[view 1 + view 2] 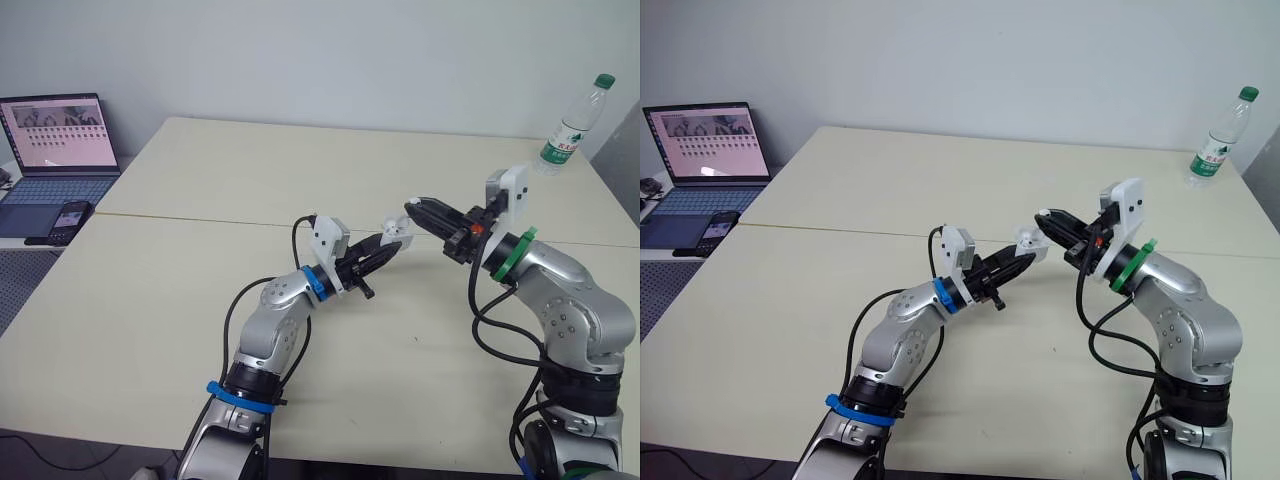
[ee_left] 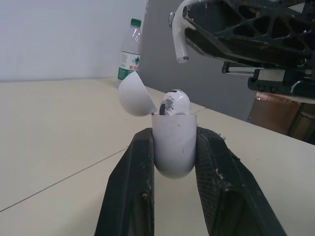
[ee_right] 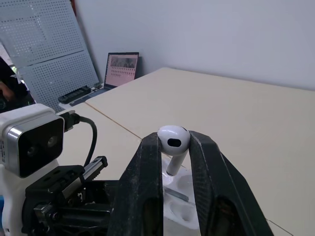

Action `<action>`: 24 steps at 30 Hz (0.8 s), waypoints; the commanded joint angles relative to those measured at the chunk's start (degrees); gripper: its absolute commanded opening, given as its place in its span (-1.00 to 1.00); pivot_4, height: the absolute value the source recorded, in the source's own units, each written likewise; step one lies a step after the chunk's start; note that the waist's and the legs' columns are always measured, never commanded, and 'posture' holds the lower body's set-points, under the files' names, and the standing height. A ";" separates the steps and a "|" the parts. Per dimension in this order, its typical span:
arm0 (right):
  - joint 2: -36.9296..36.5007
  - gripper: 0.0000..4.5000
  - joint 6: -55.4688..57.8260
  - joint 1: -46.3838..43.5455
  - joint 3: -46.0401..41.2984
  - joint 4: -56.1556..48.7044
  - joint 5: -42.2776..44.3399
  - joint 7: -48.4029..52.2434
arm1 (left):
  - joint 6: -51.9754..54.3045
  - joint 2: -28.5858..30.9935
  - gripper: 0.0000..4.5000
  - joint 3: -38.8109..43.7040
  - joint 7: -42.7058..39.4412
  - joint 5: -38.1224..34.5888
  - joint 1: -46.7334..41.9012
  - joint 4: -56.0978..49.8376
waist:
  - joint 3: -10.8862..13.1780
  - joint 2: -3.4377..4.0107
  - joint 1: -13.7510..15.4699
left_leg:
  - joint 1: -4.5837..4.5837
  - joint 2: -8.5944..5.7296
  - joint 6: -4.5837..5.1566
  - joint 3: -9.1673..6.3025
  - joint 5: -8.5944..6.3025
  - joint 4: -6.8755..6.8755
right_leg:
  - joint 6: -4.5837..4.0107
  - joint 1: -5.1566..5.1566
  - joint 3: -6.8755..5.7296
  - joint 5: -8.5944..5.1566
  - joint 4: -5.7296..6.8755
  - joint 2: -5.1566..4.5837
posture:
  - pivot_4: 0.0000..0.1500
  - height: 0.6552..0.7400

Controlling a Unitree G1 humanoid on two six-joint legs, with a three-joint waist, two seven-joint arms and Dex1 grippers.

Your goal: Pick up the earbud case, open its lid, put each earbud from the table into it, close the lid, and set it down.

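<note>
Jaws of the left gripper (image 1: 1023, 259) are clamped on the sides of the white case (image 2: 173, 145), which is held in the air over the middle of the table (image 1: 250, 170). Those of the right gripper (image 1: 414, 209) are clamped on the head of the held bud (image 3: 173, 139), whose stem hangs down just above the case.

The lid (image 2: 134, 94) stands open, tipped back on its hinge. A seated bud (image 2: 174, 102) sits in the case with its head above the rim.

A bottle (image 1: 575, 125) stands upright near the table's far right corner, well apart from both grippers. An open laptop (image 1: 60, 145) sits off the table's left side on a lower surface, with a phone (image 1: 68, 218) lying just beside its front edge.

From the head views the case is a small white shape between the fingertips. The left wrist view shows the open lid and the seated bud, with the held bud's stem above them. The right wrist view shows a grey pegboard (image 3: 49, 44) behind the laptop.

The bottle has a green cap and a green-and-white label, but its writing is too small to read. The laptop screen shows rows of small pictures, also unreadable.
</note>
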 commanded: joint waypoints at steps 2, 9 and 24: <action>-1.69 -0.82 -3.26 1.14 0.91 -1.78 0.13 -0.93 | -0.05 -0.77 -0.66 0.67 -0.64 -2.35 -0.71 -2.99 | 0.00 0.00 0.01 | 0.00 0.00 0.00 -0.01 0.00 0.00 | 0.00 0.00 -0.01 0.00 0.00 0.00 | 1.00 0.91; -4.28 -0.82 -6.92 3.62 2.77 -0.87 -0.54 -1.06 | 1.47 -0.60 -0.66 1.43 -1.36 -5.56 -0.21 -4.39 | 0.00 0.00 0.01 | -0.01 0.00 0.00 0.00 0.00 -0.01 | 0.00 0.00 0.01 0.00 -0.02 0.01 | 1.00 0.91; -7.83 -0.66 -10.46 4.53 4.48 1.19 -0.70 0.01 | 1.94 -0.54 -0.66 1.52 -1.86 -6.47 0.62 -5.44 | 0.00 -0.01 0.01 | -0.01 0.00 0.00 0.02 0.00 -0.01 | 0.00 -0.01 0.02 0.00 -0.03 0.02 | 1.00 0.91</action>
